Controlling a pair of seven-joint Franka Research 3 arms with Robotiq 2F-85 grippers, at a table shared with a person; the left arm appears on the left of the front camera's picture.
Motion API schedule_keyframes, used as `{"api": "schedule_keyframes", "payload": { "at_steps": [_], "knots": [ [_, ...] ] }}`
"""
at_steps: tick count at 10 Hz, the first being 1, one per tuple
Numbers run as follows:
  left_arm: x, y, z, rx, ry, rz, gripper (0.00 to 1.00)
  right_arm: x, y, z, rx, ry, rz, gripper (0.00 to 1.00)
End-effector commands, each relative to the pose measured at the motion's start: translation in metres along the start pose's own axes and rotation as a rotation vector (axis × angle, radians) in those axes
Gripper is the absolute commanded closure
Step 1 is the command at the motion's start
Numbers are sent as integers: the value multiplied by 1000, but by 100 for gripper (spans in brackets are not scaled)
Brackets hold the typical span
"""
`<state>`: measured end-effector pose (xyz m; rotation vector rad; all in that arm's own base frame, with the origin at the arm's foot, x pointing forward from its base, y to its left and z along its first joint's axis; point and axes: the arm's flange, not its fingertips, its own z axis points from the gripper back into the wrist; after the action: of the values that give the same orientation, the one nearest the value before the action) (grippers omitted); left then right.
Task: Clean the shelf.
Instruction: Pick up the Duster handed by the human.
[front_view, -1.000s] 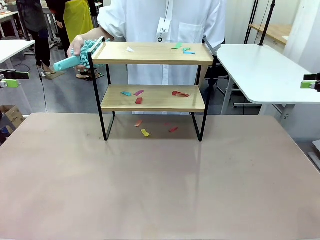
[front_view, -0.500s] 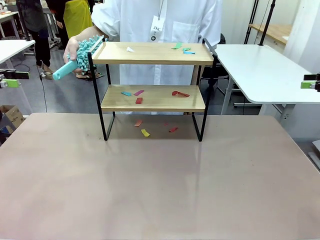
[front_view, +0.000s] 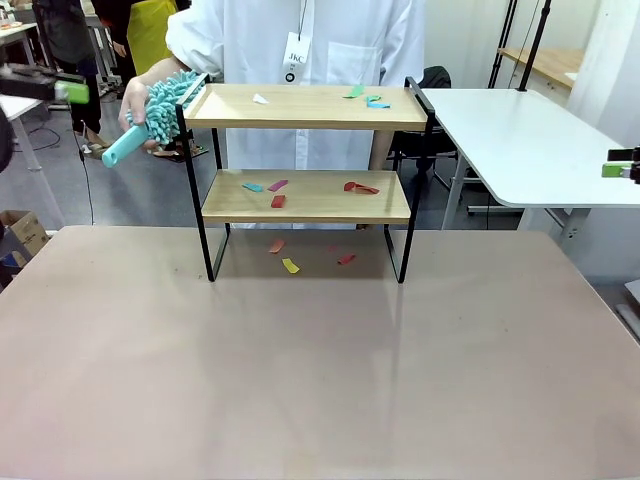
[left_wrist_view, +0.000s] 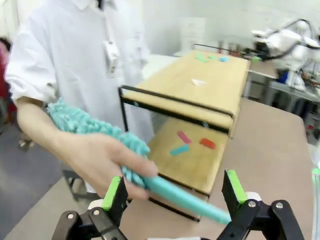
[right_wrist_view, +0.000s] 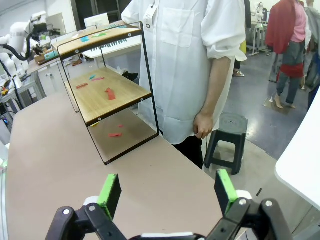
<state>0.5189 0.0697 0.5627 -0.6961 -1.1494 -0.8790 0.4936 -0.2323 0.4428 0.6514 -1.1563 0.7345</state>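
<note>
Jaws of the left gripper (left_wrist_view: 174, 190) stand wide and empty, a person's hand (left_wrist_view: 100, 156) holding a teal duster (left_wrist_view: 85, 122) just ahead; right gripper (right_wrist_view: 167, 190) likewise, shelf (right_wrist_view: 130, 95) well beyond.

A teal duster (left_wrist_view: 85, 125), with a fluffy head and a smooth handle, slants just ahead of the left claw (left_wrist_view: 174, 187), its handle tip near one green pad. Beyond it are a person's white coat (left_wrist_view: 65, 45) and a hanging badge (left_wrist_view: 111, 52). The brown table (right_wrist_view: 60, 165) lies ahead of the right claw (right_wrist_view: 167, 186), with red paper scraps (right_wrist_view: 115, 134) on it farther out. A black stool (right_wrist_view: 225, 132) stands off the table's edge.
</note>
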Motion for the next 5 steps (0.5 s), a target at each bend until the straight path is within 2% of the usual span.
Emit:
{"api": "schedule_keyframes", "payload": {
  "at_steps": [1, 3, 5],
  "knots": [
    [21, -28, -35, 173, 80, 140, 0, 2, 1, 0, -1, 4, 6, 0],
    [47, -53, -58, 334, 214, 158, 0, 2, 1, 0, -1, 4, 6, 0],
    [74, -73, -55, 429, 242, 154, 0, 2, 1, 0, -1, 4, 6, 0]
  ]
}}
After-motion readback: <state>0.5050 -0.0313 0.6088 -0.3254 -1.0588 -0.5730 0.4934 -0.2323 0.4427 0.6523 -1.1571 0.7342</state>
